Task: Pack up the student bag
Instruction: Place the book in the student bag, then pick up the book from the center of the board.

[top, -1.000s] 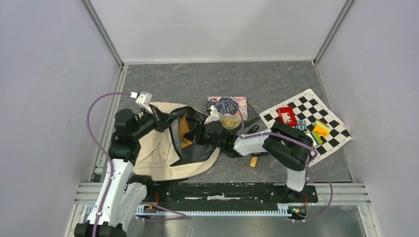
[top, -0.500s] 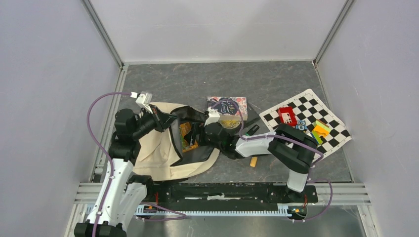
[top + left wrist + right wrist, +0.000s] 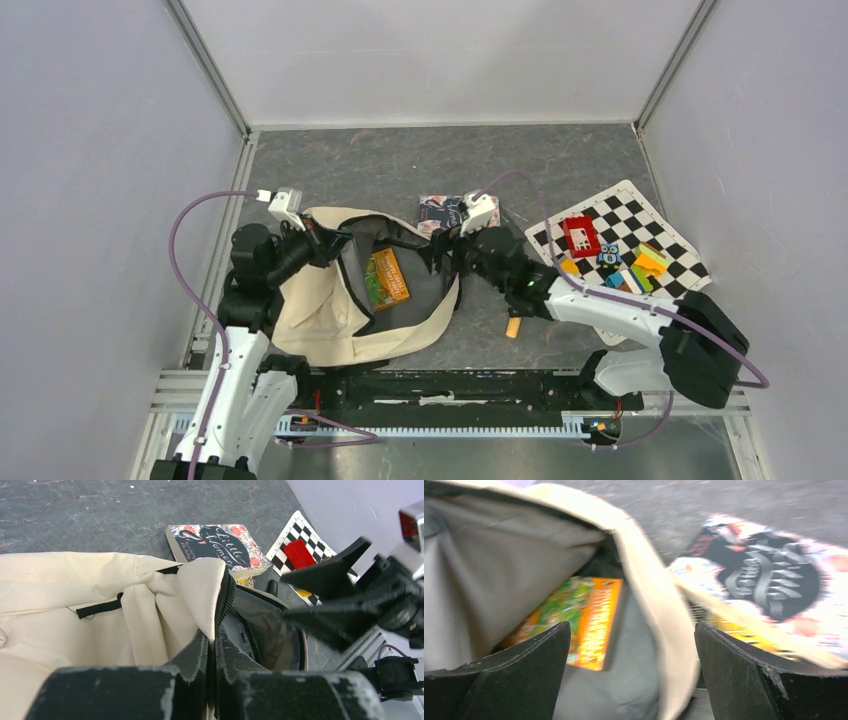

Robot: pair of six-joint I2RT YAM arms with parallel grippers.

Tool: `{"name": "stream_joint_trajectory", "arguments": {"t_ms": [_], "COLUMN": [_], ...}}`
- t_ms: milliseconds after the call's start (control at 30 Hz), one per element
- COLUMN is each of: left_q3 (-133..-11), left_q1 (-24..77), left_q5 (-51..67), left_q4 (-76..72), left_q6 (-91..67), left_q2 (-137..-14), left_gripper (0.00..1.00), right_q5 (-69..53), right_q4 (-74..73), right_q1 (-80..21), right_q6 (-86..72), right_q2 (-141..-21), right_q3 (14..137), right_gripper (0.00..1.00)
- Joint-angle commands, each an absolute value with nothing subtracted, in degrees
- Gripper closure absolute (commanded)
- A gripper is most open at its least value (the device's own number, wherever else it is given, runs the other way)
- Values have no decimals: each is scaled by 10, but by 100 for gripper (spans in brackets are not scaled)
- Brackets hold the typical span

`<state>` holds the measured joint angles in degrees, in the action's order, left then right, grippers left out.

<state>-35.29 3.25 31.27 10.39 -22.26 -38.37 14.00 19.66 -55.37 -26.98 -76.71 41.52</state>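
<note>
the left gripper (image 3: 215,647) pinches the rim of the student bag (image 3: 320,300). the right gripper (image 3: 634,675), fingers wide apart, is nearer the flowery book (image 3: 215,545), which lies just on its far side, long side running left to right.

Now orange book (image 3: 386,279) loose inside student bag (image 3: 320,310); right fingers (image 3: 504,680) withdrawn, apart

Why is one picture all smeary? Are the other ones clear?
Right wrist view: streaky blur smears the student bag rim and the orange book. Left wrist view: the flowery book shows crisp lettering, but the left pincer, close to the lens, looks dark and a bit soft. Top external view: sharp and evenly lit, with only faint shadows.
</note>
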Motion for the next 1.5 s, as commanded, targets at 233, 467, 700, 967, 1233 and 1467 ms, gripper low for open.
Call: {"name": "stream_joint_trajectory", "arguments": {"t_ms": [233,467,700,967,1233,1467], "left_q3": [-376,-377,-377,-378,-377,-374], "left_q1": [28,29,29,28,29,28], "left_q5": [212,201,193,201,214,225], "left_q4": [126,133,137,136,129,124], "left_q6": [-209,-207,-205,-205,-204,-207], "left_q2": [-380,-386,-393,-404,-403,-405], "left_gripper": [95,95,95,95,95,95], "right_q5": [-11,-130,-213,-314,-353,-373], "right_q4": [-31,-16,-5,-24,-36,-47], "right_q1": [-318,-195,-141,-107,-101,-102], "right_q6": [-85,-64,-44,-7,-5,-20], "right_q2": [-752,-888,-1015,-1119,-1199,-1236], "right_q3": [490,552,640,712,774,791], "right_gripper": [2,2,2,2,5,17]}}
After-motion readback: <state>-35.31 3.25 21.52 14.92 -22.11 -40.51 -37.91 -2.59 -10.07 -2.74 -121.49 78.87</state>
